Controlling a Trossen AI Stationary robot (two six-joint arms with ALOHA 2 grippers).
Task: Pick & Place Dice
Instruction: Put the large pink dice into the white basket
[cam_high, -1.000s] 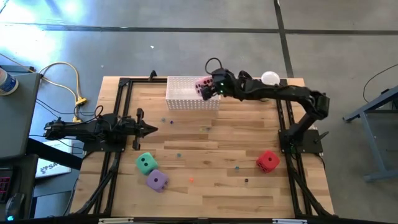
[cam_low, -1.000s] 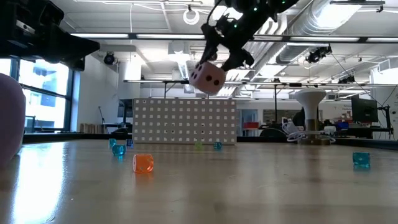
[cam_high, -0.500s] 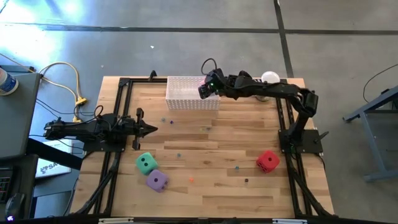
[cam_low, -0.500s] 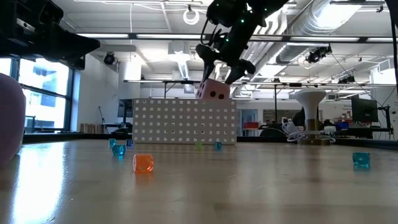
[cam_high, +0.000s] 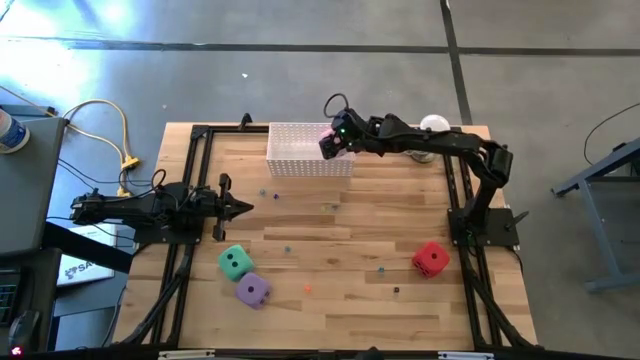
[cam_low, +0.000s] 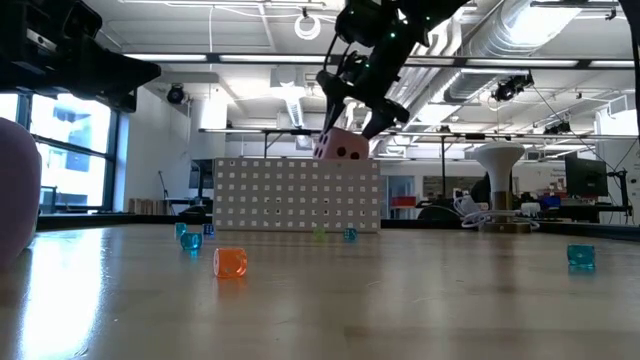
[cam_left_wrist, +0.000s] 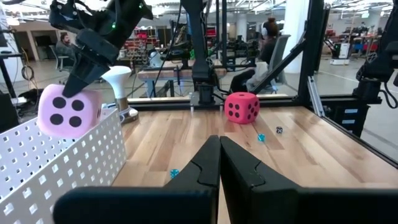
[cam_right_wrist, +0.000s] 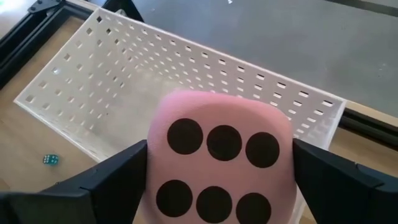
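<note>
Three soft cubes, green (cam_high: 235, 263), purple (cam_high: 252, 290) and red (cam_high: 431, 259), lie on the plank table (cam_high: 330, 230) from above, while the right gripper (cam_high: 333, 140) has moved over the perforated white basket (cam_high: 300, 150). Level view: its wider-spread fingers flank the pink die (cam_low: 342, 146) above the basket, lower than before. Left wrist view: left gripper (cam_left_wrist: 219, 163) closed, parked.

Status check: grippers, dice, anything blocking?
Right gripper over white basket, pink die between its fingers, grip unclear. Left gripper shut, parked left. Green, purple, red dice on table. Basket empty, nothing blocking.
</note>
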